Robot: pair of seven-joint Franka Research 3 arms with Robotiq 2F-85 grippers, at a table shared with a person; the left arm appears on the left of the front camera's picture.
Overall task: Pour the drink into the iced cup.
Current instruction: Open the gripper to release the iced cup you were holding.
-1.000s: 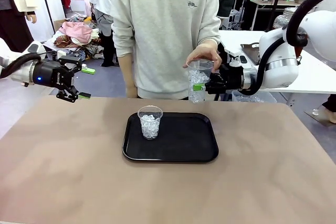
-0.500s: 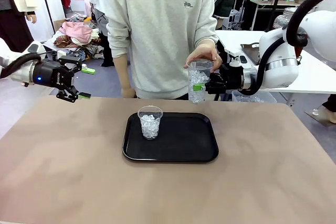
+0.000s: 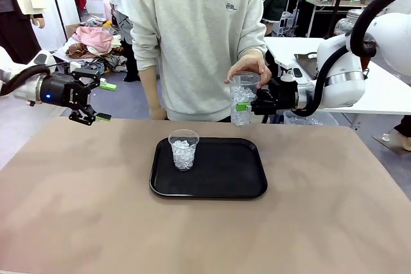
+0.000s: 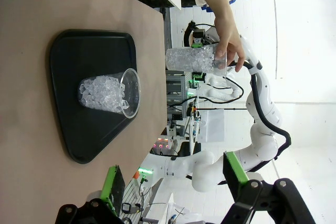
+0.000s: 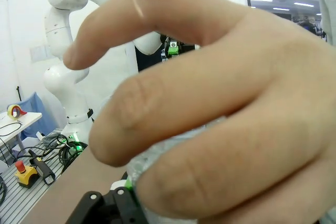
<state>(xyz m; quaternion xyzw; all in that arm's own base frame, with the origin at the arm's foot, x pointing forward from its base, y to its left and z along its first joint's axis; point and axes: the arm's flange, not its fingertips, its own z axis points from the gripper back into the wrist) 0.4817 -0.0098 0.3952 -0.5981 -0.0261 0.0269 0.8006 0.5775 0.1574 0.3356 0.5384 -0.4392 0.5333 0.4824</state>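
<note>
Two cups hold ice: the iced cup (image 3: 241, 94) sits clamped low between the right gripper's (image 3: 243, 107) pads, a person's hand (image 3: 252, 67) capping its rim; the second cup (image 3: 183, 151) stands on a tray (image 3: 225, 181) below it; the left gripper (image 3: 104, 101) gapes wide, empty

1. No word, number or brand name could be read in any of the views.
2. In the front view, a small dark emblem (image 3: 234, 6) sat on the chest of the person's pale grey sweatshirt (image 3: 192, 56). It was too small to tell whether it held letters.
3. In the right wrist view, a small pale rectangular plate (image 5: 39, 52) hung on the white wall beside a distant robot arm. It was too blurred to show any writing.
</note>
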